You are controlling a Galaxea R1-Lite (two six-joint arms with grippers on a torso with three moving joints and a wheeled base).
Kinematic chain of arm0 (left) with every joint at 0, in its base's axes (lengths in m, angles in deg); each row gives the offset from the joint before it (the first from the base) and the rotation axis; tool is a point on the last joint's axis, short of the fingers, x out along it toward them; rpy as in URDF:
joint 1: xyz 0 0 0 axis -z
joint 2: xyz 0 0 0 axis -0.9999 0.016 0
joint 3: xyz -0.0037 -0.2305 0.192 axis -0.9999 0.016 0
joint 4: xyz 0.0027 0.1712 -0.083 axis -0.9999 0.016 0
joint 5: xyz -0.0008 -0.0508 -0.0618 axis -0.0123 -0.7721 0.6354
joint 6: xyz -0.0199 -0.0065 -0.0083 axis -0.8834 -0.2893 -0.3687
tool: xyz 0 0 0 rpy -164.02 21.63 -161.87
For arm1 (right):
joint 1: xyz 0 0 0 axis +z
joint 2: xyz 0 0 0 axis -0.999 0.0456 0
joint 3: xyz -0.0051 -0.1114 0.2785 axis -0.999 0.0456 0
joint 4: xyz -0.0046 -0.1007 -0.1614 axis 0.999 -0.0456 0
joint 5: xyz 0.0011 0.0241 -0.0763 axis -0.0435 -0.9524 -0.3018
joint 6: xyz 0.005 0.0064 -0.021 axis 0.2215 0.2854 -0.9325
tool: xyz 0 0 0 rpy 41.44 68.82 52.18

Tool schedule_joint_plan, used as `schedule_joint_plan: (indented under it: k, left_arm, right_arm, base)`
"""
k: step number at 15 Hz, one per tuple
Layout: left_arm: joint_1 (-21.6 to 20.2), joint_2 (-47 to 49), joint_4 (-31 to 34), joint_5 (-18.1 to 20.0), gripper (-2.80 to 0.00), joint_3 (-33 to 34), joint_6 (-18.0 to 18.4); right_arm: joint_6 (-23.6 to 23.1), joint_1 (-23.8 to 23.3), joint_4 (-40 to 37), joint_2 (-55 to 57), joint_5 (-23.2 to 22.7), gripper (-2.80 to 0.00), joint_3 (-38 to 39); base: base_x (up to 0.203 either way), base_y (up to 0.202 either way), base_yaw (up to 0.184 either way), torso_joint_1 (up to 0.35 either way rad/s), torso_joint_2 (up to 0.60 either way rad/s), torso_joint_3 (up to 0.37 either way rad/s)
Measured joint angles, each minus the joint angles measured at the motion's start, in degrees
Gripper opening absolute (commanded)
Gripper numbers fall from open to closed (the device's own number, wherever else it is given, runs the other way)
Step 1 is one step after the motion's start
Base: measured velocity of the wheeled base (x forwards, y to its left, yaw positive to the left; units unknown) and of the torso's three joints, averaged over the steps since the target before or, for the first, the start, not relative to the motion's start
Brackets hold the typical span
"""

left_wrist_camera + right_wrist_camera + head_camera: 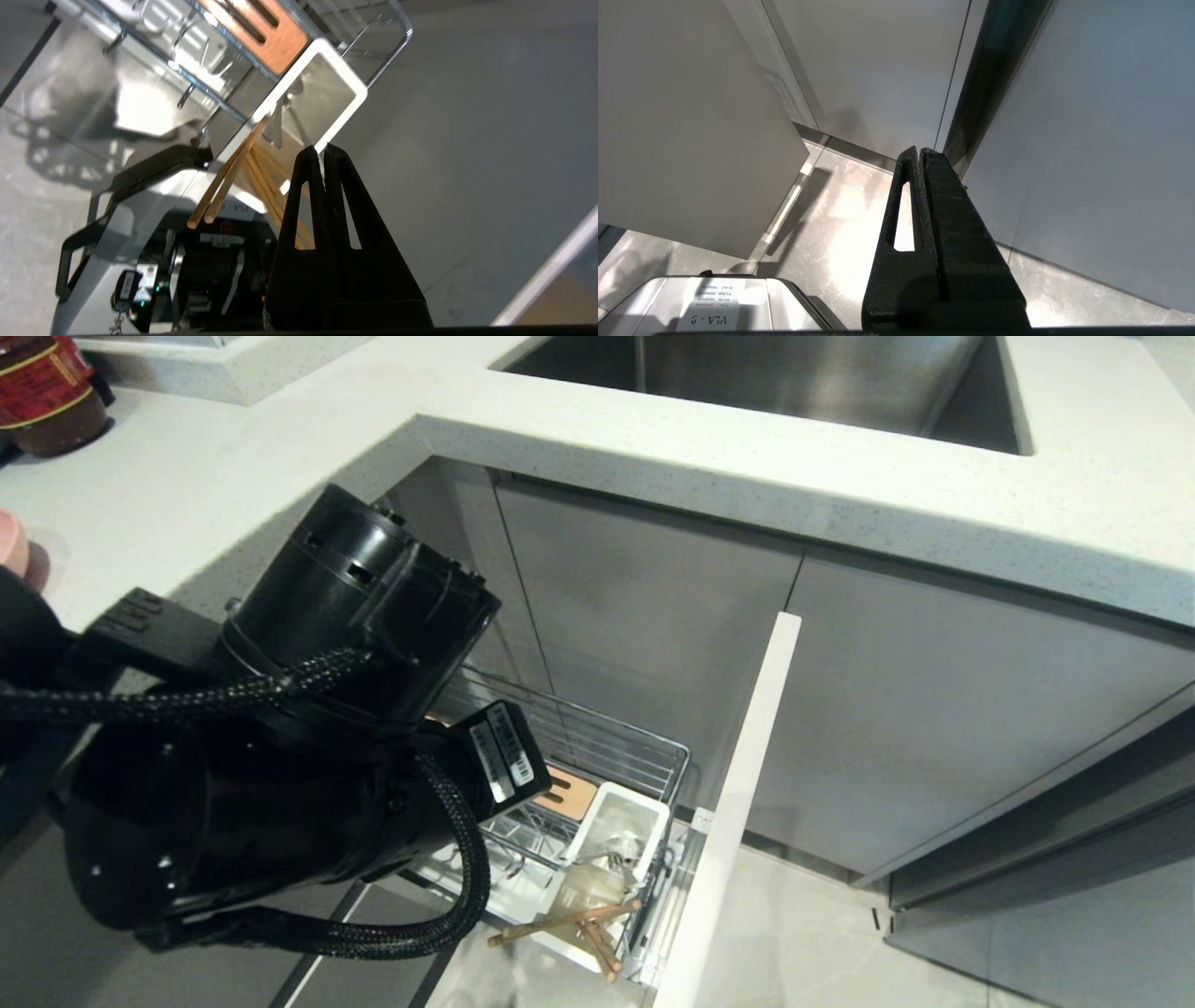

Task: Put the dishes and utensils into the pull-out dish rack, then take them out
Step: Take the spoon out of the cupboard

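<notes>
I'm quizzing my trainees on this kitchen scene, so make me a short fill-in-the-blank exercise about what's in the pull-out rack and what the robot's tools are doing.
1. The wooden chopsticks stand in the white ____ of the dish rack.
2. The left tool is ____ and holds nothing.
3. The right tool hangs over the ____, away from the rack.
4. Above the cabinets, the countertop holds a steel ____.

Missing words: cutlery cup; shut; floor; sink
</notes>
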Motion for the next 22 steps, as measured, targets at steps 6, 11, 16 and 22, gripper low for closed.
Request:
schedule_joint_plan:
  k: [6,11,16,22]
  left_arm:
    - [-2.1,2.5,0.8,7.3,-2.8,3.1,-5.4]
    - [-2.8,6.4,-1.4,11.4,-2.8,5.2,-5.7]
    - [-3.8,9.6,-2.5,15.2,-2.8,5.7,-5.4]
    - [-4.9,10.6,-2.7,15.1,0.0,5.3,-5.4]
  right_arm:
    - [0.0,0.0,0.0,0.0,0.0,-2.8,0.0]
    - [0.0,0.0,0.0,0.0,0.0,-2.8,0.0]
    - [0.0,0.0,0.0,0.0,0.0,-2.8,0.0]
    - [0.0,0.0,0.0,0.0,0.0,-2.8,0.0]
  base:
    - [0.0,0.0,0.0,0.0,0.0,0.0]
    - [0.0,0.0,0.0,0.0,0.0,0.0]
    - [0.0,0.0,0.0,0.0,0.0,0.0]
    - [0.0,0.0,0.0,0.0,0.0,0.0]
